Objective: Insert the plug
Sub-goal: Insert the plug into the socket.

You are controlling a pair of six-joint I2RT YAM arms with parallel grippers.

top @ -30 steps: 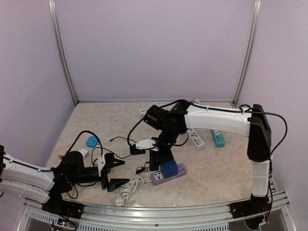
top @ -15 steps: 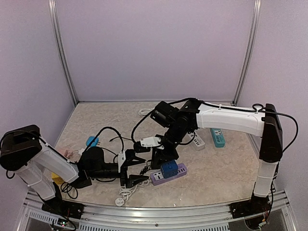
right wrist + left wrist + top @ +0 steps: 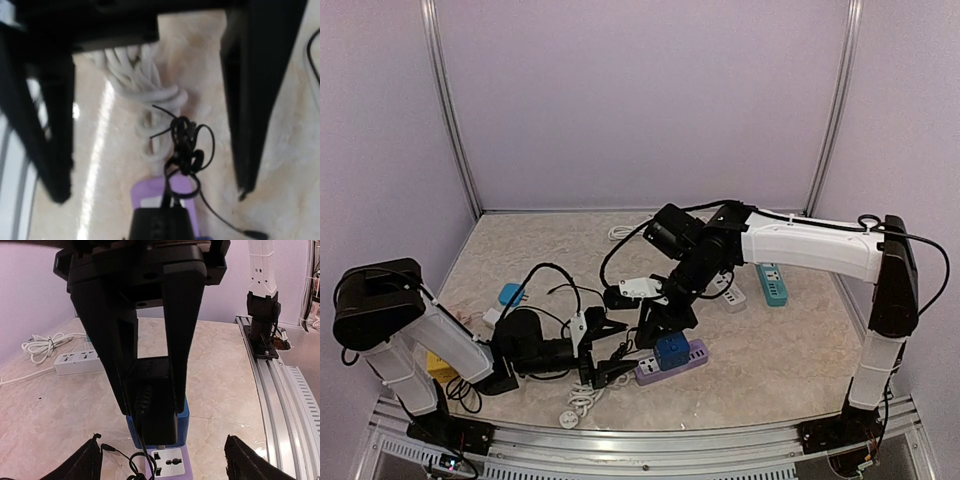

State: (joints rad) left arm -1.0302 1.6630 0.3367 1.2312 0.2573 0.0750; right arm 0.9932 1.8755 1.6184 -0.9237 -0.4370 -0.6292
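Observation:
A purple power strip (image 3: 694, 355) lies at the front centre with a blue cube adapter (image 3: 671, 349) on it. In the left wrist view a black plug (image 3: 156, 405) with a black cord is in front of the blue adapter (image 3: 183, 424), right above a free socket of the strip (image 3: 170, 460); I cannot tell whether it is seated. My right gripper (image 3: 656, 322) hangs over it, its fingers (image 3: 242, 125) closed on the plug (image 3: 160, 225). My left gripper (image 3: 605, 350) is open and empty, well above the table by the strip's left end, its tips (image 3: 90, 460) either side of the strip.
A white power strip (image 3: 728, 290) and a teal one (image 3: 773, 287) lie behind the right arm. A coiled white cable (image 3: 592, 388) and a knotted black cord (image 3: 186, 145) lie left of the purple strip. A blue plug (image 3: 511, 294) sits at the left. The metal rail (image 3: 280, 390) runs along the front.
My left arm has moved a short way to the right, bringing its open gripper up to the purple strip. My right arm has shifted a little to the right, its gripper staying closed on the plug.

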